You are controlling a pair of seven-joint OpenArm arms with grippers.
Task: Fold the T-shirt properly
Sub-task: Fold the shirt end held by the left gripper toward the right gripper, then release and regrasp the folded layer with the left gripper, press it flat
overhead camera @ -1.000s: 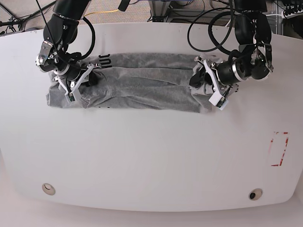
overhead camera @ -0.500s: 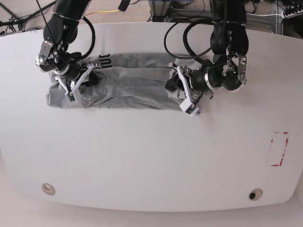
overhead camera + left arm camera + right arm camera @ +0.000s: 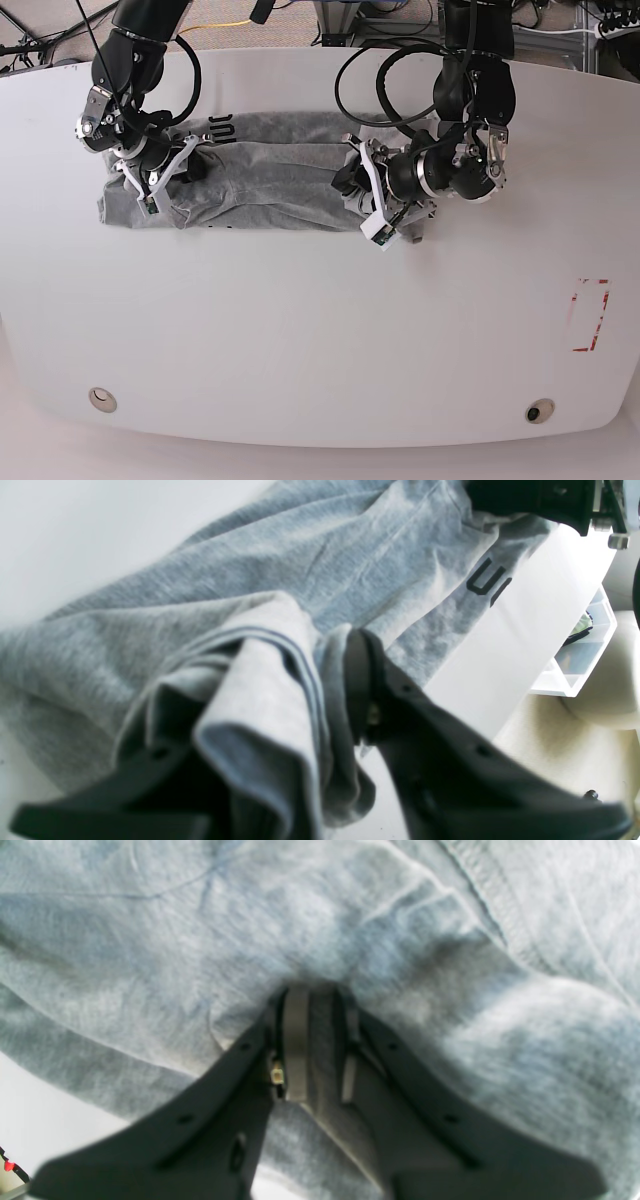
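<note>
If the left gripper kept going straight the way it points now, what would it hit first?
More of the T-shirt. The left gripper points along the table toward the right gripper, with folded cloth between its fingers and grey fabric lying ahead. Depth is unclear, so it may skim over it.

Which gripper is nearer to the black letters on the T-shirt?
The right gripper, at the T-shirt's end on the base view's left: the black lettering lies just beside it, far from the left gripper.
</note>
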